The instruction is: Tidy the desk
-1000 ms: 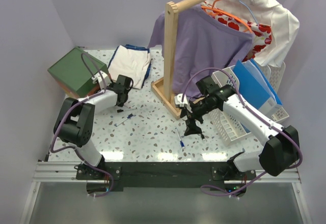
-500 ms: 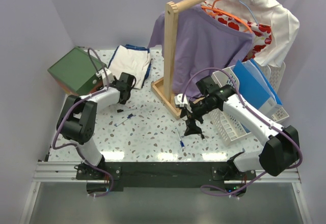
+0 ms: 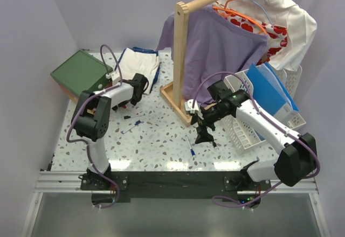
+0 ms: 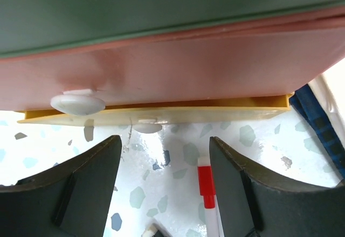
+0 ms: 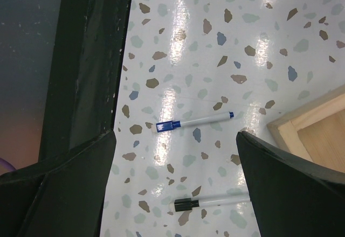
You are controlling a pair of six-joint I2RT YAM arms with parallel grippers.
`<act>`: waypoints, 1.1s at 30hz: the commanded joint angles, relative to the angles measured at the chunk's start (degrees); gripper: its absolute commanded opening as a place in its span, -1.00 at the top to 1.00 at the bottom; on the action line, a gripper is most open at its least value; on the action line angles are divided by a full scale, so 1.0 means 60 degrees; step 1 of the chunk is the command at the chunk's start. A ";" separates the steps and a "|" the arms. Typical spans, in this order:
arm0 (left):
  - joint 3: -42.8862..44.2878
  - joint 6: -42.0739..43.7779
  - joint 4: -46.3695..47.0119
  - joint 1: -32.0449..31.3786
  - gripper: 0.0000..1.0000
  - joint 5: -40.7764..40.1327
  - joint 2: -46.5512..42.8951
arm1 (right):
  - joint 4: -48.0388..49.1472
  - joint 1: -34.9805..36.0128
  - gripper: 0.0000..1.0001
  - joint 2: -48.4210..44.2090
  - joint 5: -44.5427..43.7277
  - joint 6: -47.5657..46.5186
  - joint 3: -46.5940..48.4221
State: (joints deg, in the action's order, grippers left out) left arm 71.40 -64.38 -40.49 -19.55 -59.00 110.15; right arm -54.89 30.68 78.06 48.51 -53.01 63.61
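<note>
Left arm: shifted a little to the right behind the fingers, which stayed by the drawer box and have spread; right arm unchanged.

Bench (image 3: 156, 140): glossy white slab with grey, brown and black flecks, under both arms and carrying everything listed.

Left fingers (image 3: 141, 82): apart, holding nothing, low over the bench, facing the drawer box (image 3: 81, 72). The box has a green top and a reddish wood front. A flat white knob (image 4: 78, 103) sits left of centre in the gap, and a yellow drawer (image 4: 161, 114) shows at the base.

Red-capped marker (image 4: 207, 194): slim white barrel lying on the bench just inside the right-hand finger, long axis running along the reach toward the box. Left arm is nearer.

Right fingers (image 3: 204, 134): at full spread, empty, hanging above the bench near the rack foot.

Blue-capped marker (image 5: 194, 122) and black-capped marker (image 5: 210, 201): both lie flat below the gap, long axes crossing it, apart from each other. Right arm is nearer, so a straight descent would likely suit.

Also present: folded white cloth (image 3: 137, 64), wooden clothes rack (image 3: 181, 59), white slotted basket (image 3: 242, 129) with a blue folder (image 3: 269, 91).
</note>
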 commanded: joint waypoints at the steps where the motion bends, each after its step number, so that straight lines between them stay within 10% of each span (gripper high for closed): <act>1: 0.0625 -0.0418 -0.0663 0.0050 -0.42 -0.0844 0.0143 | -0.0109 0.0000 -0.97 -0.0105 0.0030 -0.0217 0.0164; 33: -0.0005 0.2859 0.0199 -0.0638 -0.37 -0.1959 0.0451 | -0.0138 -0.0015 -0.97 -0.0061 0.0074 -0.0246 0.0193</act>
State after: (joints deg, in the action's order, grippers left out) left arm 71.44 -53.15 -43.35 -23.79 -68.42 112.64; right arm -54.94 30.68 78.06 48.51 -53.06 63.61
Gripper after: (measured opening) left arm 0.691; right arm 0.986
